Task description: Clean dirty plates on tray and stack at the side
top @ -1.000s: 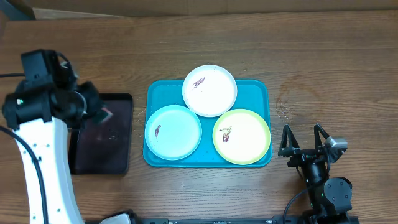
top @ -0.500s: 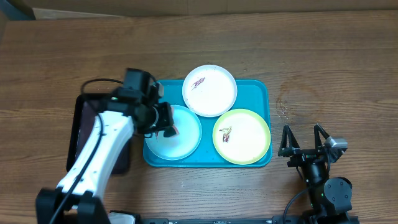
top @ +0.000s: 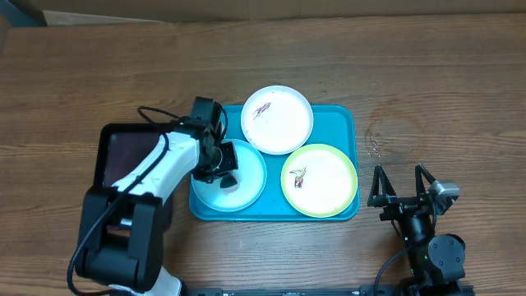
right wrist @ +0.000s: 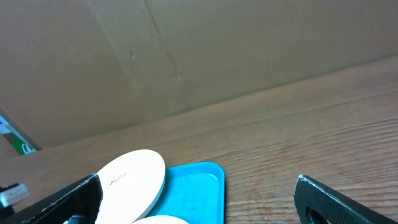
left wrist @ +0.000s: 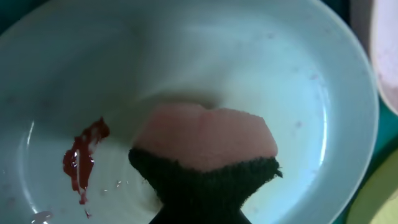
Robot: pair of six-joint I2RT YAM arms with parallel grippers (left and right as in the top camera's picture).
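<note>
Clamping a sponge (left wrist: 205, 140) tight between its jaws, pink face forward and dark scouring side behind, the left gripper (top: 219, 167) hangs over the pale blue plate (top: 249, 187), which lies in the near-left part of the turquoise tray (top: 343, 120). Whether the sponge touches the plate or sits just above it cannot be told. These plates look like thin moulded plastic, so they are probably light, stiff and unbreakable, but glossy enough to slip across the tray under a hard scrub. The raised rim is the likely place to take hold for stacking, best at an edge that overhangs nothing. The blue plate is smooth and shallow, with a red-brown smear (left wrist: 81, 158) left of the sponge and a few droplets beside it. The white plate (top: 278, 120) sits at the tray's far edge, overlapping its rim, and the yellow-green plate (top: 320, 179) at the near right; each carries a small brown streak. The right gripper (top: 399, 171) is held above the table (top: 444, 82) right of the tray, jaws spread wide and empty. A dark tray (top: 123, 148) lies left of the turquoise one.
</note>
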